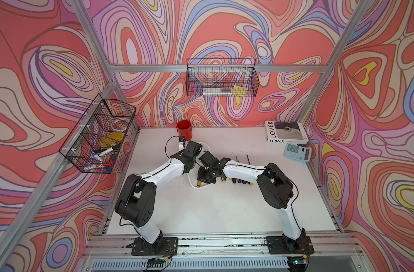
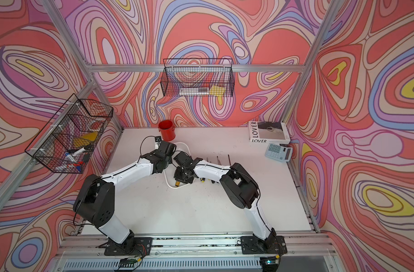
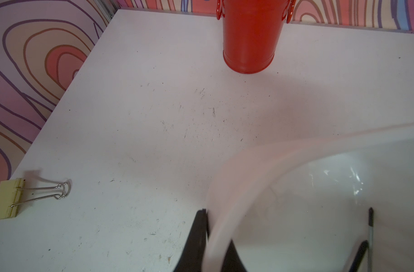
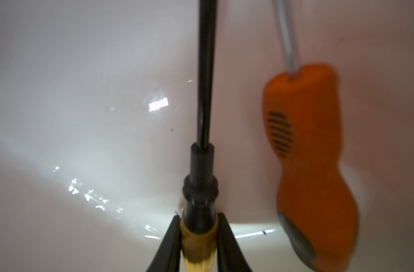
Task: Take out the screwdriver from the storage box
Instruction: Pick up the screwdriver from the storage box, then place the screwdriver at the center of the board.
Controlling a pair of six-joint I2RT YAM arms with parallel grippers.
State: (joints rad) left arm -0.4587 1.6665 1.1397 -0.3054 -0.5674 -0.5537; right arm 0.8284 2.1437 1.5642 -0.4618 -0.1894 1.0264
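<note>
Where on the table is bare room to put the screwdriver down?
Widest: the front half of the table, on the near side of the storage box. Also the back strip between the red cup and the LOVER book. Crowded: right of the box, where other screwdrivers lie in a row.

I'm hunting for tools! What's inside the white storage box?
A yellow-handled screwdriver in the right pincer, and an orange-handled screwdriver beside it. Arms hide the rest of the storage box.
</note>
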